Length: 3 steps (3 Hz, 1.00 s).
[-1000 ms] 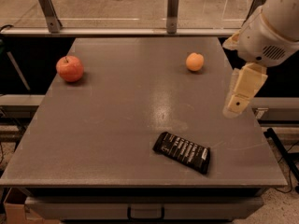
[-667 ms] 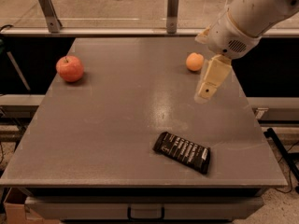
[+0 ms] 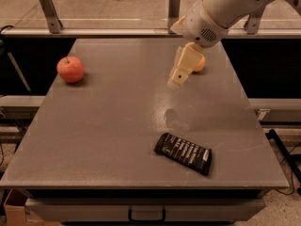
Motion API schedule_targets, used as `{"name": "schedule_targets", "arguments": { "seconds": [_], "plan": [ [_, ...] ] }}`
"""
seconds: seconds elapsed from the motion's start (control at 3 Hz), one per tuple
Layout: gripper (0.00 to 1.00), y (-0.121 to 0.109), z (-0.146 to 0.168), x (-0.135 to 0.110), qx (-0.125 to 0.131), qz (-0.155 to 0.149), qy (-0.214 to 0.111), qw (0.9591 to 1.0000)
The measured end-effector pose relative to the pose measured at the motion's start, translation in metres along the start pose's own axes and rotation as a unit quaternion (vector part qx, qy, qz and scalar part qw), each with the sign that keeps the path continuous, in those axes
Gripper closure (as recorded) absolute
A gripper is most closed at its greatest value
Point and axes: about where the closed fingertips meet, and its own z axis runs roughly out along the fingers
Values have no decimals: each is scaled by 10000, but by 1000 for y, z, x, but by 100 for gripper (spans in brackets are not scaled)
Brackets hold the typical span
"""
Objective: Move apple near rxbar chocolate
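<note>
The red apple (image 3: 71, 69) with a short stem sits on the grey table (image 3: 108, 126) at the far left. The rxbar chocolate (image 3: 184, 153), a black bar with white lettering, lies flat near the front right edge. My gripper (image 3: 176, 82) hangs from the white arm above the table's middle right, well to the right of the apple and behind the bar. It holds nothing.
A small orange fruit (image 3: 200, 64) sits at the back right, partly hidden behind the gripper. A metal rail (image 3: 94, 31) with upright posts runs behind the table. The floor drops off on both sides of the table.
The arm has swung left from the table's right edge toward its middle, passing in front of the orange fruit. The apple and the bar have not moved.
</note>
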Motion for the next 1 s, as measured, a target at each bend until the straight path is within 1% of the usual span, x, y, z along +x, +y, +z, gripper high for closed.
{"name": "schedule_targets", "arguments": {
  "seconds": [0.33, 0.67, 1.0],
  "plan": [
    [0, -10, 19, -18, -24, 56, -376, 9993],
    [0, -24, 59, -67, -186, 81, -1081, 9939],
    [0, -31, 98, -118, -423, 41, -1722, 9841]
  ]
}}
